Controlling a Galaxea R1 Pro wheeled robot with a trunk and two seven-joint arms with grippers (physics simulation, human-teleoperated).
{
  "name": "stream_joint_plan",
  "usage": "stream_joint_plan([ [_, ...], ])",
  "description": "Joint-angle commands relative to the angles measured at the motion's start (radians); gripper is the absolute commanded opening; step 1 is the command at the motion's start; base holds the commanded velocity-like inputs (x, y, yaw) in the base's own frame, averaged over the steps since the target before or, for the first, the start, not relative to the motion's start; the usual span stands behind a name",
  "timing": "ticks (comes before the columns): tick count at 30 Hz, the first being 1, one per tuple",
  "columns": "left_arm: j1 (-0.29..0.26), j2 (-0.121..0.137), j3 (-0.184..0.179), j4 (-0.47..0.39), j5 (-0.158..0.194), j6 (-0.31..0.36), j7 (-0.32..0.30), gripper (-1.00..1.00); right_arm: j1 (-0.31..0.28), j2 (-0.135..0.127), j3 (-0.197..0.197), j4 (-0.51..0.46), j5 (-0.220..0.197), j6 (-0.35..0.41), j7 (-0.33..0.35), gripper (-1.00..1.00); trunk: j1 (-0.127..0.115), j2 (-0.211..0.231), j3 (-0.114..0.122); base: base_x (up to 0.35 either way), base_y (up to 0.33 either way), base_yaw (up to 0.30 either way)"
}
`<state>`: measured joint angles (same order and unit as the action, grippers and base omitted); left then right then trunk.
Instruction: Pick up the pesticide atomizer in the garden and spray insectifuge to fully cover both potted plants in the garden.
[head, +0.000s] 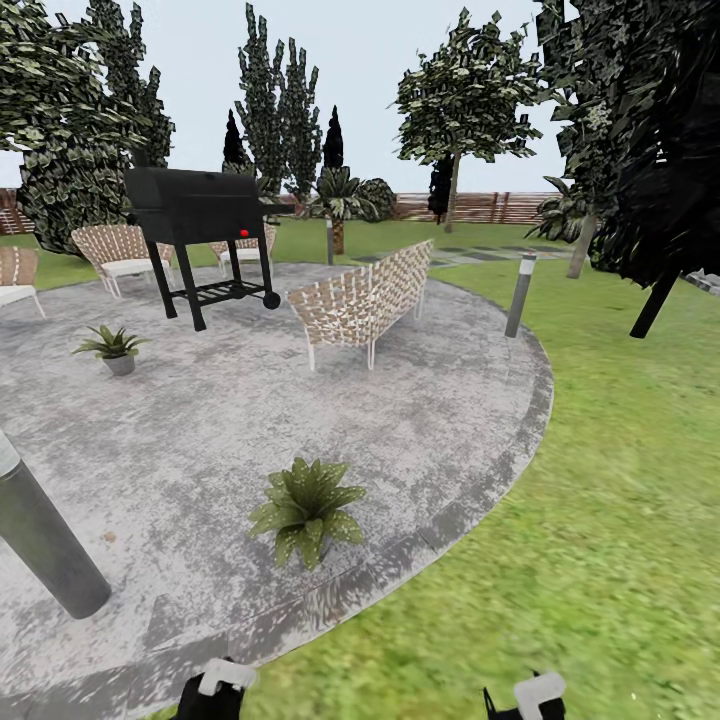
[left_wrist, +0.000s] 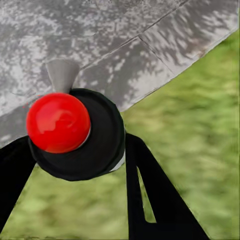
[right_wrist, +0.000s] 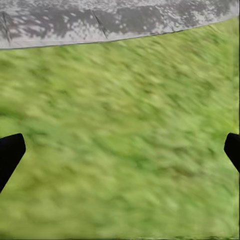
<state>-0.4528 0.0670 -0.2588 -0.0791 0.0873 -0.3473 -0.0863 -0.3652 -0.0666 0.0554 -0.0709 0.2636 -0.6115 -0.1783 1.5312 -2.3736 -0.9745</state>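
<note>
Two potted plants stand on the garden's round stone patio (head: 200, 430): the near one (head: 305, 508) close to the patio's edge, the far one (head: 113, 346) at the left by the grill. Between the black fingers (left_wrist: 155, 195) of my left gripper (left_wrist: 75, 142) sits the pesticide atomizer (left_wrist: 75, 135), seen end-on: a round dark body, a red knob and a pale grey nozzle pointing at the paving. The left gripper is shut on it. My right gripper (right_wrist: 123, 145) hangs open over grass. Both wrists (head: 215, 690) (head: 530, 695) show low in the head view.
A black grill (head: 200, 235), a wicker bench (head: 365, 300) and wicker chairs (head: 118, 255) stand at the patio's far side. Grey bollard lights rise at the near left (head: 45, 540) and at the right (head: 520, 292). Lawn (head: 600, 480) lies to the right; trees and a wooden fence (head: 480, 206) stand behind.
</note>
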Motion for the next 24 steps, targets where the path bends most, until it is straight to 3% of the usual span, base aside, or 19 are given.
stream_joint_plan([
  [1,0.002,0.002,-0.008,0.001,0.025,-0.011,0.016,-1.00,0.001,0.001,0.006,0.001,0.007,-0.001,-0.020,1.00,0.000,0.000,-0.001,0.000,0.000,0.000],
  [5,0.012,0.005,-0.011,0.002,0.082,-0.025,0.072,-1.00,0.004,0.008,0.008,0.002,-0.008,0.000,-0.030,1.00,0.000,0.000,-0.001,0.000,0.000,0.000],
  [9,0.014,0.005,-0.011,0.002,0.084,-0.025,0.074,-1.00,0.004,0.020,0.009,0.019,-0.008,0.003,-0.029,1.00,0.000,0.000,-0.001,0.000,0.000,0.000],
  [24,0.016,0.005,-0.010,0.001,0.086,-0.025,0.074,-1.00,0.017,0.021,0.009,0.046,-0.007,0.007,-0.029,1.00,0.000,0.000,-0.001,0.000,0.000,0.000],
])
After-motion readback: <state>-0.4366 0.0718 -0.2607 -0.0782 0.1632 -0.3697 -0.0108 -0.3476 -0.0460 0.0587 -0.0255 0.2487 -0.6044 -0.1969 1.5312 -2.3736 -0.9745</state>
